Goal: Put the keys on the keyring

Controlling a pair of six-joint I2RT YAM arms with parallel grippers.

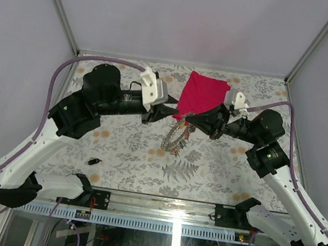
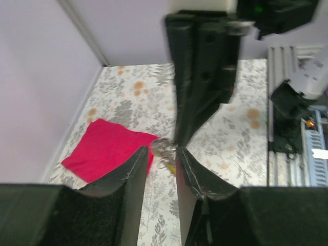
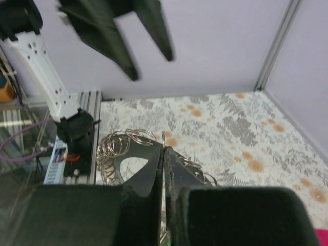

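Near rail (image 1: 174,225): is running across the bottom edge of the top view, with both arm bases sitting on it.
Small black piece (image 1: 92,161): is lying alone on the floral table (image 1: 123,154), lower left of centre; too small to identify.
Keyring (image 1: 175,138): a bunch of thin grey metal loops, is hanging at the centre of the top view, directly under the tip of the right gripper (image 1: 187,121); in the right wrist view its loops are fanning out to the left of the fingers.
Keys (image 2: 169,164): an orange-yellow bit is showing on the bunch in the left wrist view, seen through the gap between the fingers; the rest are too small to tell apart.
Right gripper: its fingers are pressing together, pinching a wire of the keyring at the top of the bunch.
Left gripper (image 1: 172,113): its jaws are standing apart, with the tips just left of the right gripper's tip and near the top of the keyring.
Red cloth (image 1: 201,94): is lying flat on the table beyond both grippers, upper centre.
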